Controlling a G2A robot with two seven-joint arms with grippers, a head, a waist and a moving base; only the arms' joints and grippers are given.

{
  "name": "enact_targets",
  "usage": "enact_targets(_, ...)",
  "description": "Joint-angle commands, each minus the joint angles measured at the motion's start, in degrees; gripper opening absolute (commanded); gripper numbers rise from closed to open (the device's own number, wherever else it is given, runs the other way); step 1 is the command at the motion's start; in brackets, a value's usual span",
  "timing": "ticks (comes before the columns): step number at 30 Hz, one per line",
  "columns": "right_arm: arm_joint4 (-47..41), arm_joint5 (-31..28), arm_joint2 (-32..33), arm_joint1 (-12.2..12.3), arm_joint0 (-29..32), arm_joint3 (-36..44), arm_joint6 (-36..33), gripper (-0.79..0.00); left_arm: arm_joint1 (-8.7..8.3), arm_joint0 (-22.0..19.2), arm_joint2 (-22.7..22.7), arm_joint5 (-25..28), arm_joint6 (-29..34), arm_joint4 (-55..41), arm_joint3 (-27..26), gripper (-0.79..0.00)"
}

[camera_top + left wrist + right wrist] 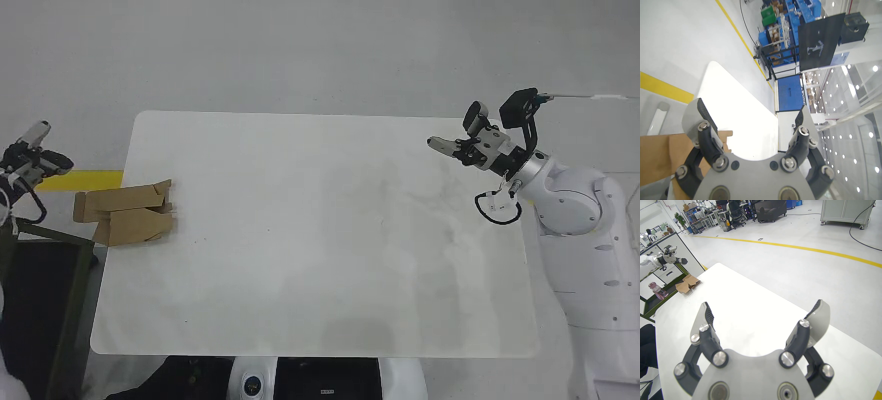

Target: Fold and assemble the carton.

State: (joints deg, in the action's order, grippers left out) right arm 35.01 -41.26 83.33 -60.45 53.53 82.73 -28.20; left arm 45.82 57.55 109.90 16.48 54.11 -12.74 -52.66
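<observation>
While the flat brown cardboard carton (125, 212) lies at the left edge of the white table (320, 250), approx. midway btwn near and far, both arms sit well apart from it. It's unfolded, flaps spread, w/ its left part hanging out past the table edge.

The left gripper (40, 150) hangs off the table, left of the carton and a bit farther back, not touching it. Wrist cam: left gripper (751, 106) has its jaws spread wide, nothing btwn them; the carton (657, 151) shows beneath, beside one finger (704, 113) but not pinched.

The right gripper (452, 135) is over the far right corner of the table, pointing left. Its own cam: right gripper (762, 303) is released too, jaws wide, only bare tabletop (753, 313) btwn them. Across the table from it, the carton (687, 285) sits at the far-off edge, w/ the left gripper (668, 250) raised beyond it.

Misc: dark green-framed stand (40, 290) just left of the table, pink water bottle (654, 288) on it; yellow floor line (791, 246) past the table.
</observation>
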Motion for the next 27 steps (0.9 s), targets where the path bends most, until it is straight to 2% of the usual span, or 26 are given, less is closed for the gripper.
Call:
enact_targets(1, 0.0, 0.0, 0.0, 0.0, 0.0, 0.0, 0.0, 0.0, -0.35, 1.16, 1.73, 0.01, -1.81, 0.06, 1.05, 0.0)
enact_targets(10, 0.0, 0.0, 0.0, 0.0, 0.0, 0.0, 0.0, 0.0, -1.57, 4.75, 5.81, -0.21, -6.07, 2.15, 2.93, 0.0)
enact_targets(20, 0.0, 0.0, 0.0, 0.0, 0.0, 0.0, 0.0, 0.0, -1.68, 9.54, 3.13, -1.56, -10.72, 10.31, 2.21, 0.0)
enact_targets(27, 0.0, 0.0, 0.0, 0.0, 0.0, 0.0, 0.0, 0.0, -1.13, 12.81, 0.21, -1.63, -10.85, 12.19, -0.05, 0.0)
